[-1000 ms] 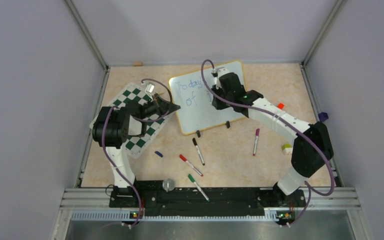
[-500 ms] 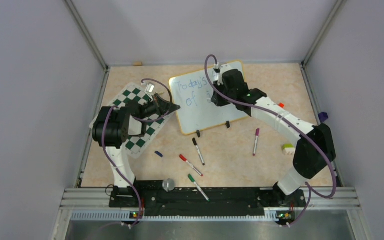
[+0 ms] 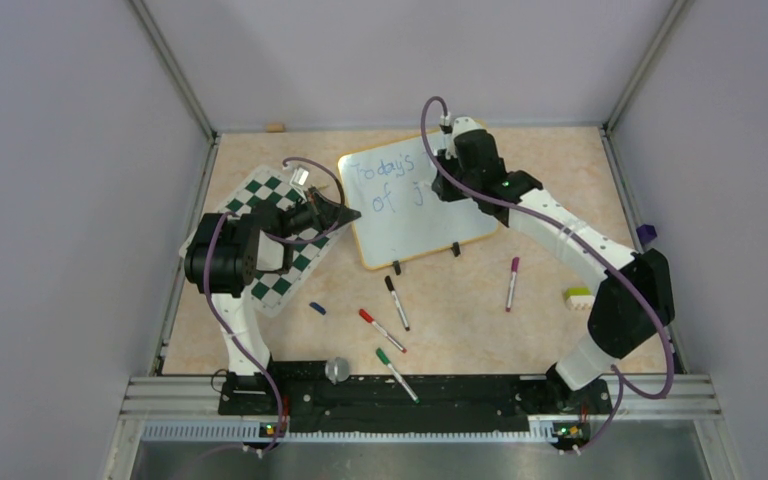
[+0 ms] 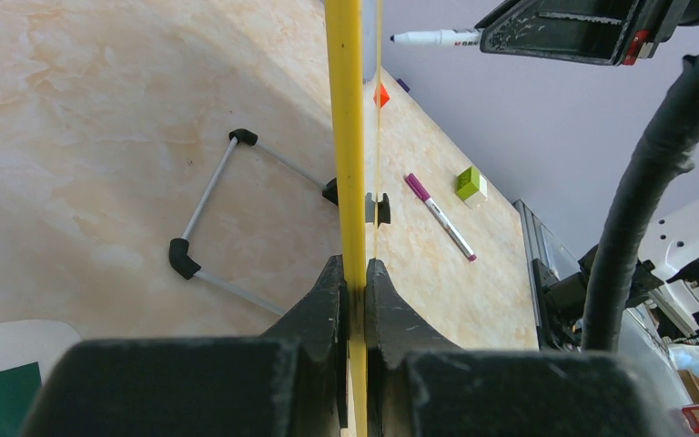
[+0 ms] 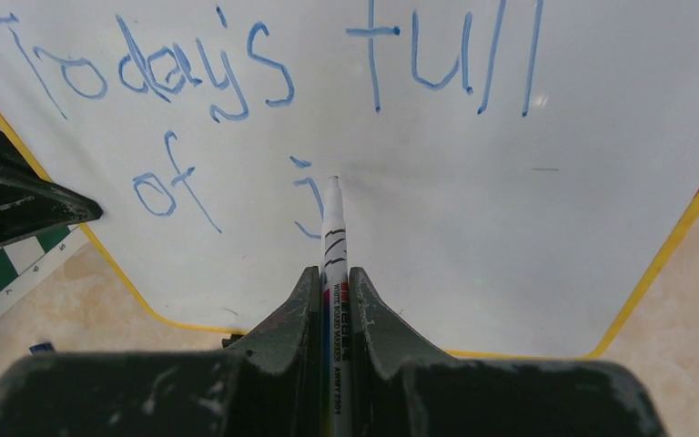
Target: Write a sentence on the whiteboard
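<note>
Right wrist | right hand point(image 5: 334, 273) clamps marker point(image 5: 332, 232) | sentence point(image 5: 215, 87) top cropped | left hand point(image 4: 353, 269) pinches whiteboard point(image 4: 346, 109) edge

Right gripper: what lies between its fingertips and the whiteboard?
Only the marker the right gripper clamps, tip toward the whiteboard; the right wrist view shows it.

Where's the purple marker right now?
In the top view the purple marker lies on the table, right of centre. It is just nearer than the whiteboard, between the black marker and the yellow-green block.
</note>
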